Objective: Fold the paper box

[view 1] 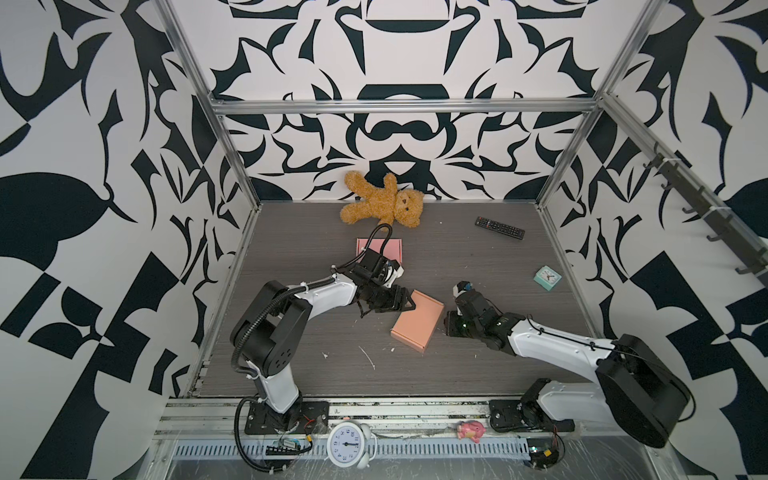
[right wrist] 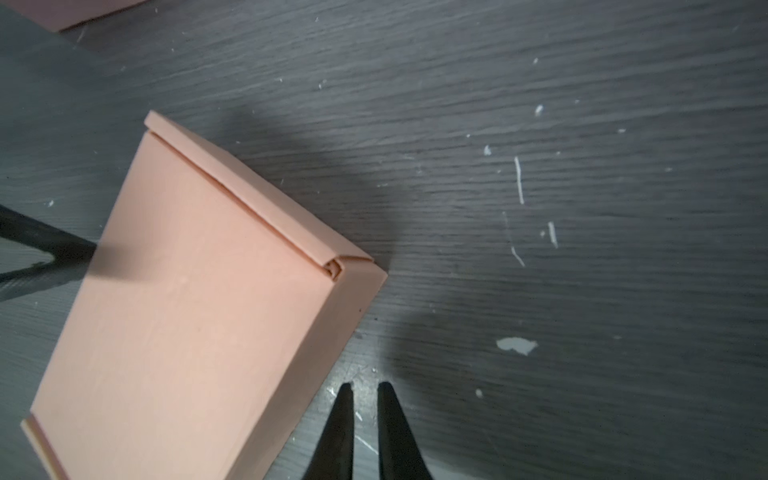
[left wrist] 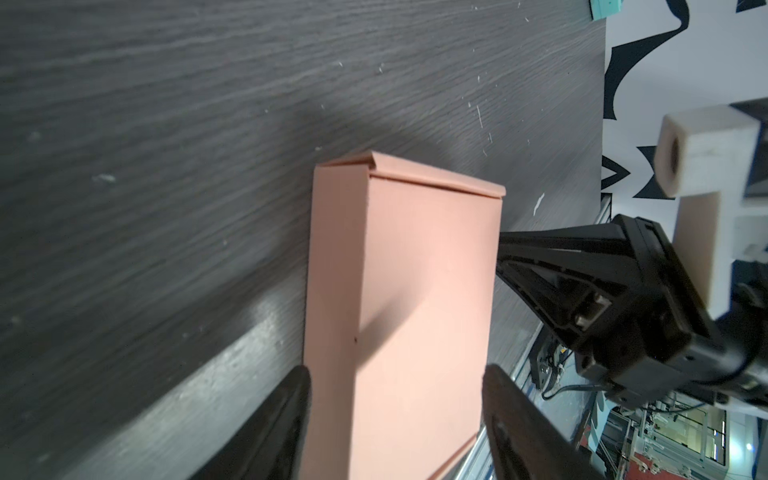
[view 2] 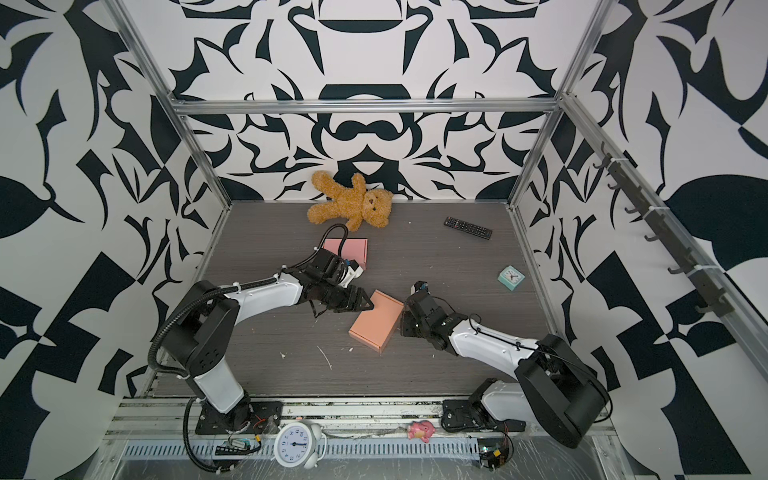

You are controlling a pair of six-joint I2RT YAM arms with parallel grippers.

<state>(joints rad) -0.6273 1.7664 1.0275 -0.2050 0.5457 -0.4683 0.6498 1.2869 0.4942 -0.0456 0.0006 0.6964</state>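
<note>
Down front, a round white alarm clock [view 1: 348, 444] and a little pink toy pig [view 1: 471, 431] sit on the metal rail [view 1: 415, 415], out of play. Up onto the dark wood-grain table [view 1: 457, 257], and here's the star: the salmon-pink paper box [view 1: 417, 322], lying flat and angled mid-table, lid down, walls up, front flap [right wrist: 257, 195] tucked along its far end. The right gripper [right wrist: 365, 388] is pinched almost closed on nothing, tips just beside the box's long side. The left gripper [left wrist: 397, 370] stands wide at the far end, one finger [right wrist: 50, 241] against the box's edge, nothing visibly clamped. I'd call the fold all but done. Only a tiny gap at the flap's corner [right wrist: 332, 270] looks unseated, so what's left is a press there and backing off. Further back there's a second pink closed box [view 1: 392, 249], half hidden behind the left arm. Off to the right is a small mint-green clock [view 1: 547, 277], and beyond the second box are a black remote control [view 1: 499, 227] and a brown teddy bear [view 1: 384, 201] against the wall.
</note>
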